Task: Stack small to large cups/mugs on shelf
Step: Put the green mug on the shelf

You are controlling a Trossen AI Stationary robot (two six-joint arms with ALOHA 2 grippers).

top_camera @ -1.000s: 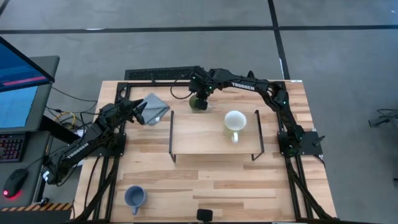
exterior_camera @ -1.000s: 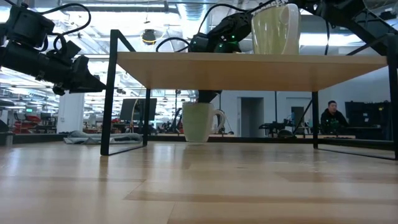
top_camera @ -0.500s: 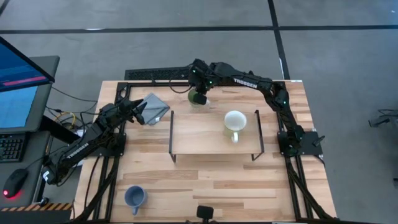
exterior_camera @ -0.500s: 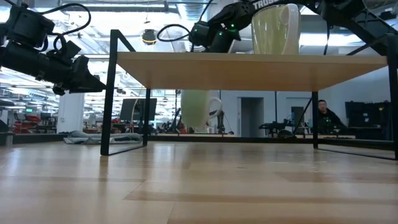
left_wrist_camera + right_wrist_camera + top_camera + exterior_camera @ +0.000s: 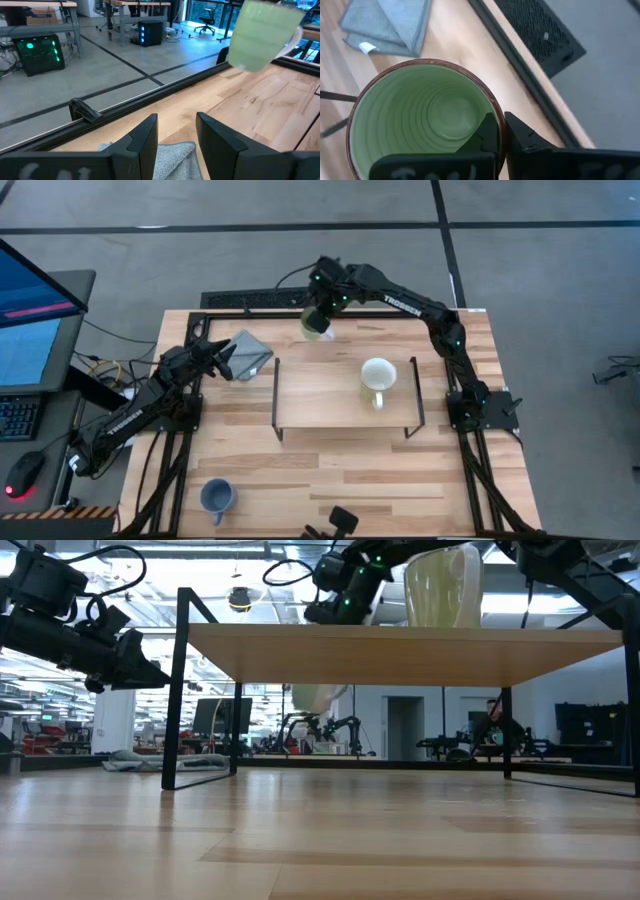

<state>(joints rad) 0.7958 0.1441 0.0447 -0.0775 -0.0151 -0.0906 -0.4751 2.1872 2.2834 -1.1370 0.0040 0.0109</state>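
Observation:
The green mug (image 5: 318, 321) hangs in my right gripper (image 5: 325, 308) above the table's far edge, behind the shelf (image 5: 320, 395). In the low view only the mug's bottom (image 5: 318, 697) shows below the shelf board. It also shows in the left wrist view (image 5: 262, 35). The cream-white mug (image 5: 377, 376) stands upright on the shelf's right half. The blue mug (image 5: 217, 497) stands on the table near its near left corner. My left gripper (image 5: 228, 360) waits open over the grey cloth (image 5: 250, 352). My right gripper (image 5: 501, 127) holds the green mug by its rim (image 5: 495, 111). One finger (image 5: 487, 134) is inside the cup and the other (image 5: 521, 136) outside the wall. The fingers come from above, pointing down. The mug is lifted clear of the table and hangs roughly upright, mouth up.
The shelf's left half (image 5: 305, 385) is bare board. Its thin black legs (image 5: 182, 690) stand at the corners. A black frame rail (image 5: 250, 300) runs along the table's far edge. A person (image 5: 492, 725) sits in the room behind.
My right gripper has risen and moved a little toward the table's far edge, carrying the green mug. The mug stood on the table behind the shelf and now hangs lifted clear, about level with the shelf board.

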